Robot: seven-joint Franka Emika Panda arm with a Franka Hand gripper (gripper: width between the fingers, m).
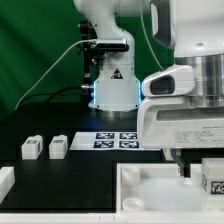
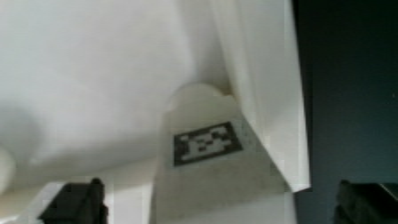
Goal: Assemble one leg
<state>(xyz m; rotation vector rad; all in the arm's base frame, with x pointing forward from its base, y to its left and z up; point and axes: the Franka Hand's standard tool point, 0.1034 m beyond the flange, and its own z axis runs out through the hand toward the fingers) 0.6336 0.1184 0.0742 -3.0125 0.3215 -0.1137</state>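
A leg (image 2: 206, 143), a small white block with a black-and-white tag, lies between my gripper's (image 2: 217, 203) two dark fingertips (image 2: 73, 202), which stand wide apart and clear of its sides. It rests against the raised rim of the large white tray-shaped part (image 2: 260, 90). In the exterior view my gripper (image 1: 194, 163) is low at the right over the tray part (image 1: 150, 190), with the tagged leg (image 1: 213, 179) just beside it. Two more legs (image 1: 30, 148) (image 1: 58, 147) stand on the black table at the exterior view's left.
The marker board (image 1: 117, 139) lies in front of the robot base (image 1: 112, 85). Another white part (image 1: 5, 181) shows at the lower edge on the exterior view's left. Black table (image 2: 349, 80) lies beyond the tray rim.
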